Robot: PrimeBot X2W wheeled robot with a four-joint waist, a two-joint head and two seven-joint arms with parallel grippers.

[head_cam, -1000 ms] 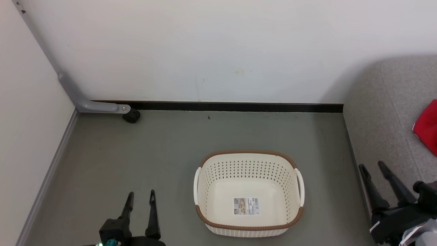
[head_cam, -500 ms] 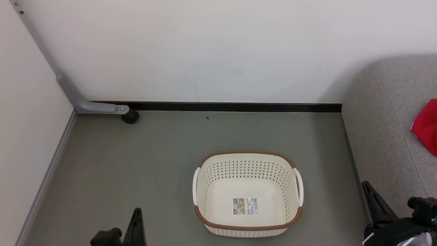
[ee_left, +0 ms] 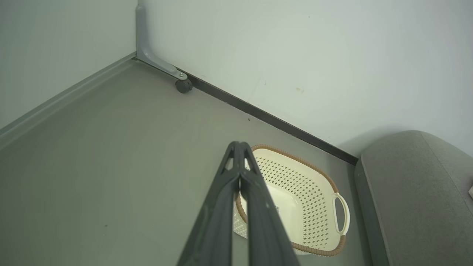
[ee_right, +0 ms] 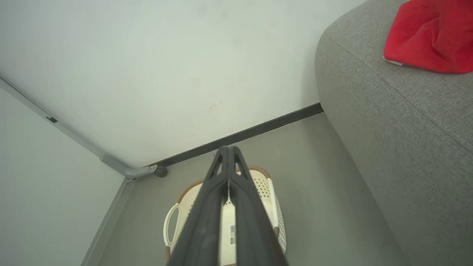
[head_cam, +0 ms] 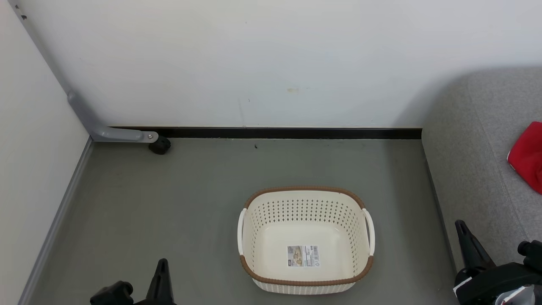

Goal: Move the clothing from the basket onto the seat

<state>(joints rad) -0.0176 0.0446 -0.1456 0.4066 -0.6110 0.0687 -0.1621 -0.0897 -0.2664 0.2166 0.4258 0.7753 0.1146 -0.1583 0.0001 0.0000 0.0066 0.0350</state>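
The red clothing (head_cam: 527,154) lies on the grey seat (head_cam: 470,169), well apart from the basket (head_cam: 305,212) on the floor (head_cam: 169,203). My left hand (head_cam: 162,266) and right hand (head_cam: 461,226) flank the basket, fingers pressed together, gripping nothing.
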